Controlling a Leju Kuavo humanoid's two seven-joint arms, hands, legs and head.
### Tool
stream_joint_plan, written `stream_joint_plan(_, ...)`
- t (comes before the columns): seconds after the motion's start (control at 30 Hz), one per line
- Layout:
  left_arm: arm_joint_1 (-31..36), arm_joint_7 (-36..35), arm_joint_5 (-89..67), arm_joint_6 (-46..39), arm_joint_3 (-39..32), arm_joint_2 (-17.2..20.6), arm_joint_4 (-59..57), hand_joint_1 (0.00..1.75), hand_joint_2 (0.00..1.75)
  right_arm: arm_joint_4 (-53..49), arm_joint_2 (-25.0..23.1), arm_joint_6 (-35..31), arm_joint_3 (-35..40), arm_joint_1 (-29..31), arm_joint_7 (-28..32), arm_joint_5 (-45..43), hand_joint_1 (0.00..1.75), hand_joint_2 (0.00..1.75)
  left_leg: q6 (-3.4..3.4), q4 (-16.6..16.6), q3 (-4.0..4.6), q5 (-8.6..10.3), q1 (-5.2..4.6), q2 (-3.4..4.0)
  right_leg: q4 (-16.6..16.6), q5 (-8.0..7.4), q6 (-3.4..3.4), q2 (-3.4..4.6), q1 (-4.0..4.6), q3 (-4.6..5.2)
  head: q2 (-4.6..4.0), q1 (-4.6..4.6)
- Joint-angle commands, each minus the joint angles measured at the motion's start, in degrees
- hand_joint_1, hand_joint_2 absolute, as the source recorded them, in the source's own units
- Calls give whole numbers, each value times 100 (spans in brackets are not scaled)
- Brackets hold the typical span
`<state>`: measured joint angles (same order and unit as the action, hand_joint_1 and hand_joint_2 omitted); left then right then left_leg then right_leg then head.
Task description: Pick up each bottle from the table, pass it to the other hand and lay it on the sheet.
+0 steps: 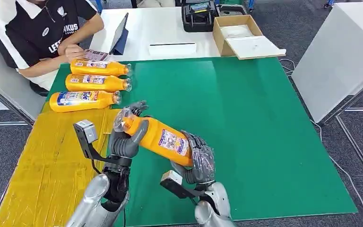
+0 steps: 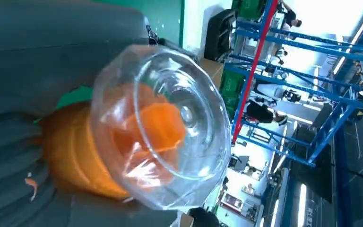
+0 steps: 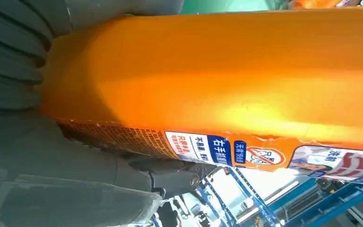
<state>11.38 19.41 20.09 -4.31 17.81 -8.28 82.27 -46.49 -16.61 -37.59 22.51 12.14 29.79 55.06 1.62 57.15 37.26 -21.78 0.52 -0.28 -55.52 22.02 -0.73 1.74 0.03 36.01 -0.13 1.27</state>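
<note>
Above the green mat (image 1: pixel 246 118) on the worktop, near the yellow sheet (image 1: pixel 42 156) where three bottles (image 1: pixel 86 100) are laid, an orange bottle (image 1: pixel 158 137) is gripped at its neck by the left hand (image 1: pixel 126 137) and at its base by the right hand (image 1: pixel 198 163).

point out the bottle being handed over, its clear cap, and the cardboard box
held bottle (image 1: pixel 163 138), head view, on its label
clear cap (image 2: pixel 170 123), left wrist view, on the cap's domed top
cardboard box (image 1: pixel 223 40), head view, on its left wall
</note>
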Motion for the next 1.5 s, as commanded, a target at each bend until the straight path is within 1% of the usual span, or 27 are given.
stream_joint_plan(0.03, 203, 8, -90, 52, 64, 21, -189, 175, 175, 34, 28, -241, -70, 113, 57, 18, 175, 175, -7, 0, -17, -6, -4, -8, -2, 11, 2, -20, -3, -20, 0, 0)
stream_joint_plan(0.17, 203, 8, -90, 52, 64, 21, -189, 175, 175, 34, 28, -241, -70, 113, 57, 18, 175, 175, -6, -1, -14, -5, -4, -7, -1, 8, 2, -17, -3, -16, 0, 2)
stream_joint_plan(0.23, 203, 8, -90, 52, 64, 21, -189, 175, 175, 34, 28, -241, -70, 113, 57, 18, 175, 175, -11, 5, -35, -16, -7, -11, -8, 22, 5, -30, -5, -38, 0, 0)
stream_joint_plan(0.27, 203, -7, -96, 60, 41, 0, -216, 175, 175, -11, 25, -241, -78, 96, 68, 18, 175, 175, -5, -2, -11, -3, -4, -6, 0, 6, 2, -14, -3, -12, 0, 0)
stream_joint_plan(0.3, 195, -18, -105, 71, 21, -14, -224, 175, 175, -41, 19, -241, -89, 99, 61, 22, 175, 175, -9, 2, -27, -11, -7, -7, -5, 16, 4, -23, -5, -29, 0, 0)
stream_joint_plan(0.4, 182, -25, -140, 110, 15, -18, -258, 175, 175, -98, 26, -241, -47, 138, 5, -8, 175, 175, -5, -2, -11, -3, -2, -4, 0, 5, 2, -13, -2, -13, 0, 0)
stream_joint_plan(0.47, 172, -25, -142, 110, -3, -24, -253, 175, 175, -141, 50, -241, 21, 152, -37, -59, 175, 175, -9, 3, -31, -14, -7, -7, -6, 18, 5, -24, -5, -33, 0, 0)
stream_joint_plan(0.57, 164, -25, -142, 110, -13, -24, -238, 175, 175, -171, 63, -241, 64, 162, -67, -84, 175, 175, -9, 2, -30, -13, -7, -3, -6, 17, 4, -19, -5, -31, 0, 0)
stream_joint_plan(0.63, 156, -25, -142, 109, -18, -18, -226, 175, 175, -165, 53, -241, 79, 166, -70, -88, 175, 175, -5, -2, -12, -4, -3, -2, 0, 6, 2, -11, -2, -14, 0, 0)
stream_joint_plan(0.67, 129, -29, -144, 107, -37, -19, -159, 175, 175, -160, 54, -241, 98, 182, -109, -86, 175, 175, -12, 8, -44, -22, -9, -5, -11, 27, 6, -27, -7, -46, 0, 0)
stream_joint_plan(0.7, 122, -30, -145, 111, -56, -23, -135, 175, 175, -190, 66, -241, 113, 171, -139, -82, 175, 175, -5, -3, -12, -3, -4, 0, 1, 5, 2, -9, -3, -12, 0, 0)
stream_joint_plan(0.73, 125, -34, -147, 122, -67, -31, -137, 175, 175, -215, 72, -241, 121, 164, -155, -86, 175, 175, -10, 4, -36, -18, -9, 0, -7, 20, 5, -19, -7, -37, 0, 0)
stream_joint_plan(0.77, 125, -34, -147, 122, -67, -31, -137, 175, 175, -215, 72, -241, 121, 164, -155, -86, 175, 175, -4, -3, -8, -2, -3, 1, 1, 3, 2, -7, -2, -9, 0, 0)
stream_joint_plan(0.8, 125, -34, -147, 122, -67, -31, -137, 175, 175, -215, 72, -241, 121, 164, -155, -86, 175, 175, -8, 2, -27, -13, -6, 0, -5, 15, 4, -15, -5, -28, 0, 0)
stream_joint_plan(0.87, 125, -34, -147, 122, -67, -31, -137, 175, 175, -215, 72, -241, 121, 164, -155, -86, 175, 175, -5, -2, -14, -5, -3, 0, 0, 6, 2, -10, -3, -16, 0, 0)
stream_joint_plan(0.9, 125, -34, -147, 122, -67, -31, -137, 175, 175, -215, 72, -241, 121, 164, -155, -86, 175, 175, -9, 1, -31, -14, -8, -2, -5, 17, 4, -18, -7, -32, 0, 2)
stream_joint_plan(1.0, 125, -34, -147, 122, -67, -31, -137, 175, 175, -215, 72, -241, 121, 164, -155, -86, 175, 175, -5, -3, -12, -4, -4, -1, 0, 5, 2, -10, -3, -14, 0, 0)
stream_joint_plan(1.03, 125, -34, -147, 122, -67, -31, -137, 175, 175, -215, 72, -241, 121, 164, -155, -86, 175, 175, -7, 0, -23, -10, -6, -1, -3, 12, 3, -14, -5, -24, 0, 2)
stream_joint_plan(1.1, 132, -38, -150, 132, -70, -37, -151, 175, 175, -237, 81, -241, 110, 155, -177, -76, 175, 175, -5, -2, -13, -4, -4, 0, 0, 5, 2, -8, -3, -14, 0, 2)
stream_joint_plan(1.13, 132, -39, -152, 136, -79, -42, -157, 175, 175, -264, 83, -241, 101, 141, -175, -72, 175, 175, -8, 0, -27, -12, -7, -1, -4, 14, 4, -16, -6, -28, 0, 0)
stream_joint_plan(1.2, 113, -35, -157, 142, -128, -55, -143, 175, 175, -347, 79, -241, 40, 94, -125, -100, 175, 175, -5, -2, -13, -4, -4, -3, 0, 6, 2, -12, -3, -15, 0, 0)
stream_joint_plan(1.23, 95, -29, -164, 148, -161, -55, -132, 175, 175, -384, 71, -241, -13, 68, -90, -123, 175, 175, -12, 8, -46, -24, -11, -6, -12, 28, 7, -29, -8, -49, 0, 0)
stream_joint_plan(1.27, 85, -24, -171, 154, -177, -52, -132, 175, 175, -414, 71, -241, -42, 48, -60, -143, 37, 175, -8, -1, -23, -9, -6, -3, -2, 12, 3, -16, -4, -25, 0, 0)
stream_joint_plan(1.3, 77, -6, -181, 157, -208, -43, -131, 175, 175, -474, 72, -241, -56, -3, 18, -201, 0, 175, -10, 2, -36, -16, -9, -3, -6, 20, 5, -21, -7, -38, 0, 0)
stream_joint_plan(1.33, 59, 2, -184, 155, -249, -54, -112, 175, 175, -563, 86, -241, -73, -32, 45, -195, 0, 175, -5, -4, -14, -4, -2, -1, 3, 5, 2, -9, -2, -16, 0, 0)
stream_joint_plan(1.43, 10, 2, -185, 152, -304, -61, -33, 175, 175, -704, 117, -241, 3, -67, 26, -227, 0, 175, -9, -1, -32, -14, -8, 1, -3, 16, 4, -15, -6, -33, 0, 0)
stream_joint_plan(1.5, -30, -5, -185, 152, -327, -71, 38, 175, 175, -844, 180, -241, 120, -106, -76, -269, 0, 175, -7, -1, -26, -12, -7, -2, -3, 14, 3, -16, -5, -28, 0, 0)
